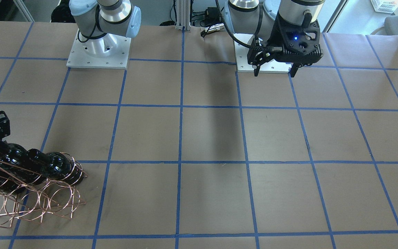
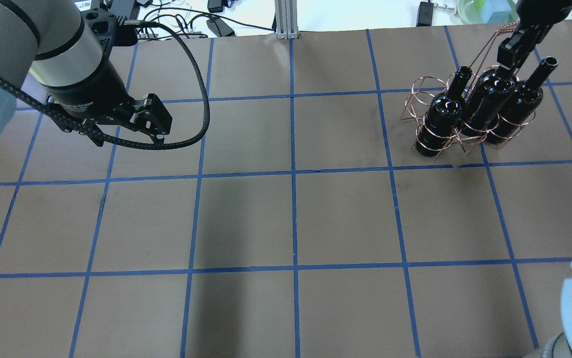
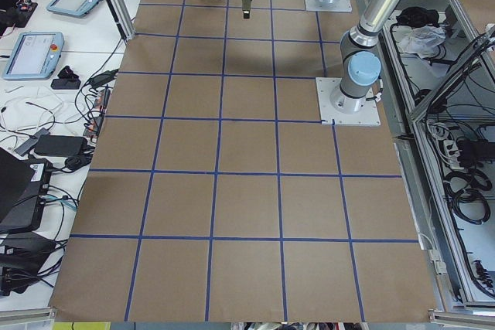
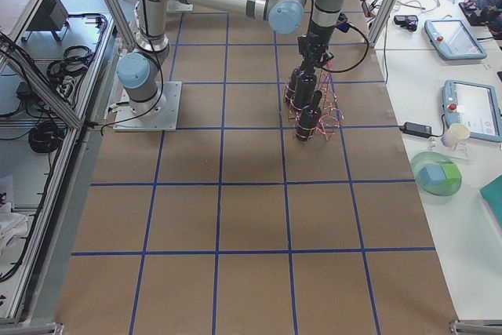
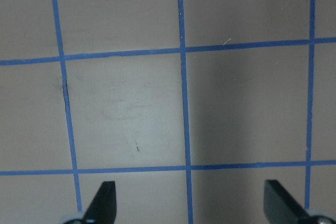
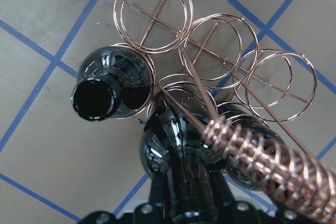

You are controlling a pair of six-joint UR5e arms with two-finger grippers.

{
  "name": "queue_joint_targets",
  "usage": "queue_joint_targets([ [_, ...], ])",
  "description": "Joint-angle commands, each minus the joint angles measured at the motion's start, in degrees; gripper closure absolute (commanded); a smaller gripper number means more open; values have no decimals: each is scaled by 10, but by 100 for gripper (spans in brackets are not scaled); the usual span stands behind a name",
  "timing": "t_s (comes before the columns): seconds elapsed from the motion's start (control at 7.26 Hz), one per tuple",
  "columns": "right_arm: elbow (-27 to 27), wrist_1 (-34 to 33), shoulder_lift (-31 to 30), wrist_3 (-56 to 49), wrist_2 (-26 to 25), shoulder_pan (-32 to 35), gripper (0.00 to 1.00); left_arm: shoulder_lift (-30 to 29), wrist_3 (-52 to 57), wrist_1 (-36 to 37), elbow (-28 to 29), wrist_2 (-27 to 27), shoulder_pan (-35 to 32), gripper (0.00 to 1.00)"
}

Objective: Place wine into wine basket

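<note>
The wine basket (image 2: 417, 94) is a copper wire rack at the table's far right, with a coiled handle (image 6: 262, 156). Three dark glossy bottles stand upright in its loops. My right gripper (image 2: 512, 48) is shut on the neck of the middle wine bottle (image 2: 487, 102); that neck (image 6: 181, 177) runs between the fingers in the right wrist view. The other two bottles (image 2: 440, 119) (image 2: 519, 107) stand on either side, and one shows its open mouth (image 6: 94, 98). My left gripper (image 2: 152, 122) is open and empty above bare table, its fingertips (image 5: 105, 198) wide apart.
The brown paper table (image 2: 290, 219) has a grid of blue tape. Several back loops of the rack (image 1: 39, 204) hold nothing. Cables and a metal post (image 2: 286, 20) sit at the far edge. The arm bases (image 1: 98, 52) stand on the robot's side.
</note>
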Motion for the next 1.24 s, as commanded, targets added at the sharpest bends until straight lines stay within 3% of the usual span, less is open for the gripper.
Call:
queue_joint_targets([
  [0.0,1,0,2,1,2,-1,100,-6,3,59,0,0,2,0],
  [0.55,4,0,11,1,7,-1,100,-8,3,68,-5,-31,3,0],
  [1.1,9,-4,15,1,9,-1,100,-3,5,61,-3,-29,3,0],
])
